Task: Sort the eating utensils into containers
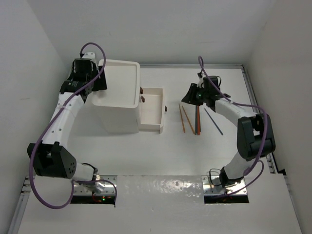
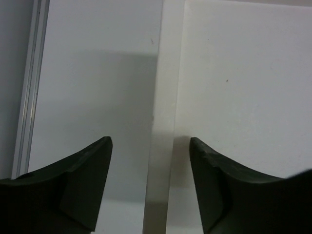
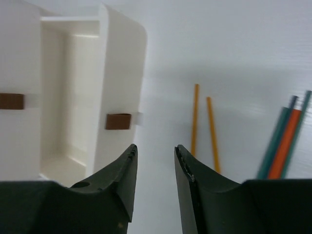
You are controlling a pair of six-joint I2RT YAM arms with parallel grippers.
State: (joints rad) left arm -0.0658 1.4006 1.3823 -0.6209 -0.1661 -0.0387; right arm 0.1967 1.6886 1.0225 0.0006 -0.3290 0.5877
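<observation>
The containers are white drawers in a tall white unit (image 1: 119, 83) with a tray-like top. One drawer (image 1: 151, 127) (image 3: 122, 63) stands pulled out to the right, its inside bare, with a brown knob (image 3: 118, 121) on its front. The eating utensils lie on the table right of it: two orange sticks (image 1: 185, 118) (image 3: 195, 117), a teal and orange bundle (image 1: 197, 120) (image 3: 285, 141), and a purple-blue stick (image 1: 213, 121). My right gripper (image 1: 186, 97) (image 3: 155, 147) hangs open and holds nothing, between the drawer front and the sticks. My left gripper (image 1: 100, 82) (image 2: 150, 141) is open, its fingers astride the unit's left top rim (image 2: 163, 97).
White walls close in the table on the left, back and right. Metal rails (image 1: 253, 92) run along the table's edges. Two more brown knobs (image 1: 143, 95) show on the unit's face behind the open drawer.
</observation>
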